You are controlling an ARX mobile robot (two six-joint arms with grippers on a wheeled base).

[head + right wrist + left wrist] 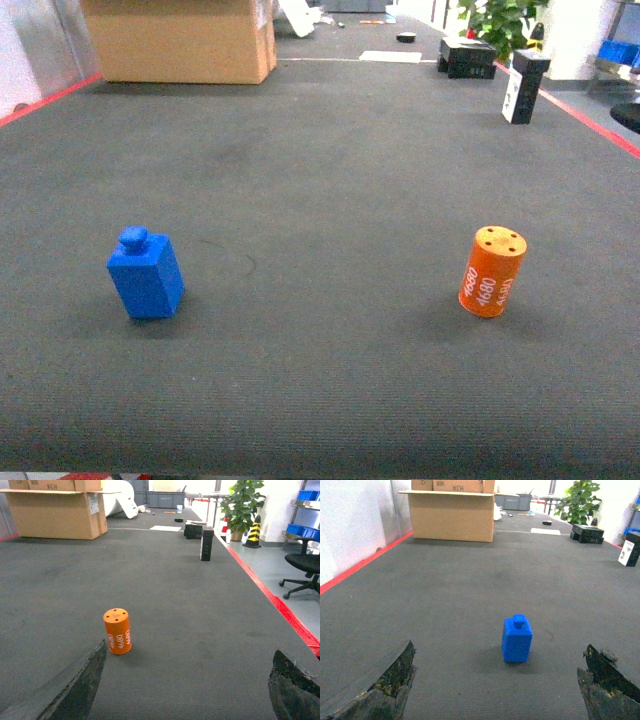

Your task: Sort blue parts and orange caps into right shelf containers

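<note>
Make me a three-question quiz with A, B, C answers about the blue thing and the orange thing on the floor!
1. In the head view, where does the blue part stand?
A. left
B. right
C. on the cardboard box

2. How many orange caps are there?
A. three
B. two
C. one

3. How is the left claw?
A. open
B. shut on the blue part
C. shut on the cap

Answers:
1 A: it stands on the left of the grey carpet, the cap on the right.
2 C: only one shows, standing upright.
3 A: its fingers are wide apart, the blue part beyond them untouched.
</note>
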